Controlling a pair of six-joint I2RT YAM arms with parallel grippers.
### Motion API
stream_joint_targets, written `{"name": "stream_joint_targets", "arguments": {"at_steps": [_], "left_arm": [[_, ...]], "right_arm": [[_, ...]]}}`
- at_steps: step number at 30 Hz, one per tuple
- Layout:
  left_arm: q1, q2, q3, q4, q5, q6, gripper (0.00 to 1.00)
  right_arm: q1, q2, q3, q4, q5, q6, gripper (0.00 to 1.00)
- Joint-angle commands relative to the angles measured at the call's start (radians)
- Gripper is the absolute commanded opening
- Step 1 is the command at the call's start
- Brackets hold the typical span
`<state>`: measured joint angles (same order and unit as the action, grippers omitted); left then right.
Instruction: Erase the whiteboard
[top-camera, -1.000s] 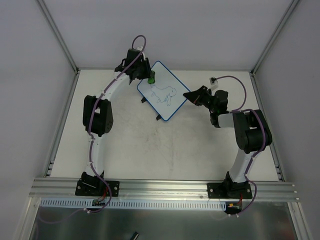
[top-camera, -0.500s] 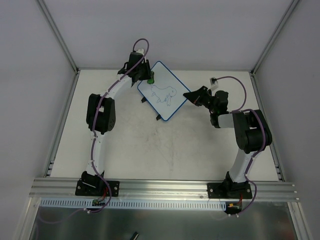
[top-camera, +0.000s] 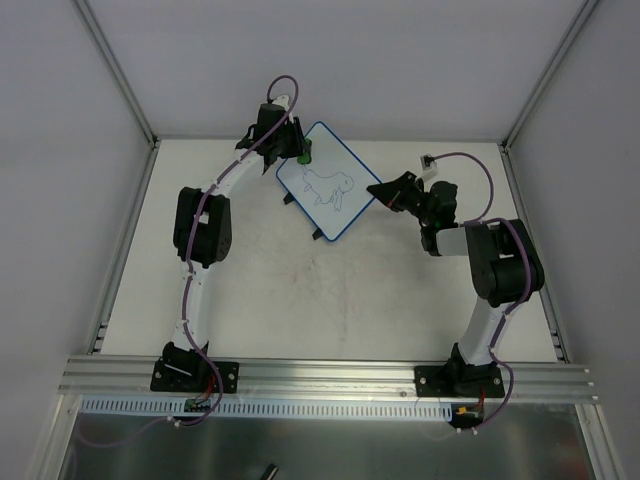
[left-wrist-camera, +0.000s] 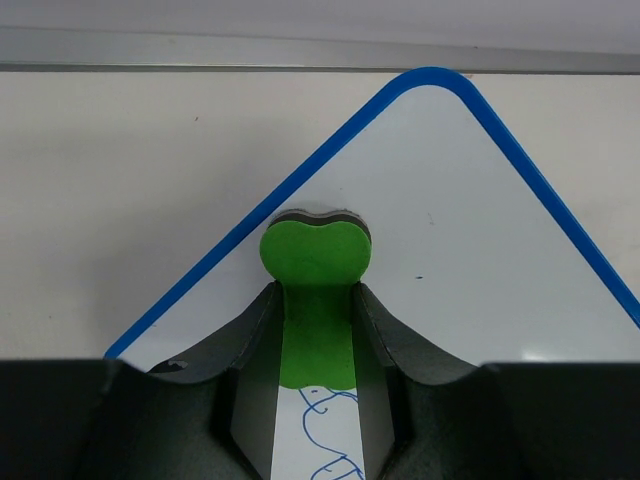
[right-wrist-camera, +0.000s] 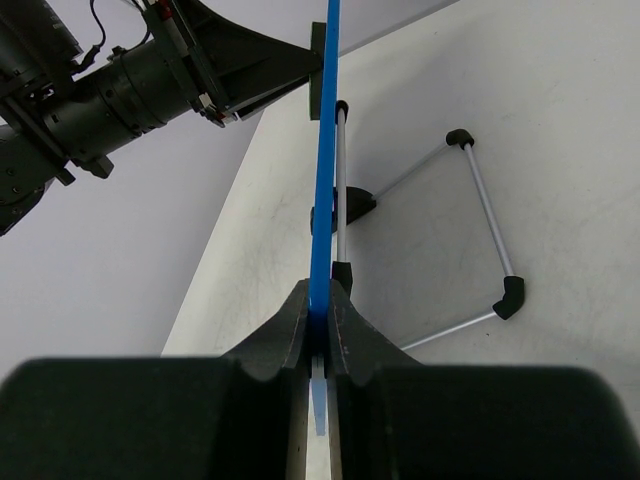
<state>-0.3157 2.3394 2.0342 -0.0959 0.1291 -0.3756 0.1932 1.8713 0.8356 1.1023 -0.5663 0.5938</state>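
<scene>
The whiteboard (top-camera: 325, 182), white with a thin blue rim and a blue line drawing, lies tilted like a diamond at the table's back centre. My left gripper (top-camera: 298, 156) is shut on a small green eraser (left-wrist-camera: 315, 262), which rests on the board (left-wrist-camera: 480, 260) near its far-left corner. Part of the drawing (left-wrist-camera: 330, 440) shows between the fingers. My right gripper (top-camera: 379, 190) is shut on the board's right rim, seen edge-on in the right wrist view (right-wrist-camera: 323, 180).
The board's wire stand with black feet (right-wrist-camera: 508, 296) shows under it in the right wrist view. The left arm (right-wrist-camera: 130, 90) is seen beyond the board. Grey walls and metal rails (top-camera: 120, 70) bound the table.
My left gripper with the eraser has shifted slightly toward the board's far-left corner. The right gripper and the board have not moved.
</scene>
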Motion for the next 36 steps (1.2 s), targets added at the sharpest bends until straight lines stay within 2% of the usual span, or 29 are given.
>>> {"name": "stream_joint_targets", "arguments": {"at_steps": [1,10,20,28,31,36], "left_arm": [[-0.017,0.014,0.014,0.056,0.084,0.012,0.0],[-0.082,-0.022,-0.034,0.091,0.106,0.072,0.0],[-0.161,-0.11,-0.167,0.166,0.07,0.142,0.0],[-0.169,-0.178,-0.284,0.263,0.064,0.133,0.0],[-0.168,-0.186,-0.302,0.269,0.014,0.123,0.0],[-0.149,-0.173,-0.319,0.265,-0.025,0.04,0.0]], "right_arm": [[0.0,-0.011,0.008,0.107,-0.037,-0.006,0.0],[-0.001,-0.008,0.007,0.103,-0.04,-0.002,0.0],[0.002,-0.003,0.007,0.105,-0.047,0.001,0.0],[0.003,-0.009,-0.001,0.103,-0.053,-0.002,0.0],[0.003,-0.009,-0.007,0.105,-0.052,-0.006,0.0],[0.005,-0.011,-0.012,0.108,-0.053,-0.006,0.0]]}}
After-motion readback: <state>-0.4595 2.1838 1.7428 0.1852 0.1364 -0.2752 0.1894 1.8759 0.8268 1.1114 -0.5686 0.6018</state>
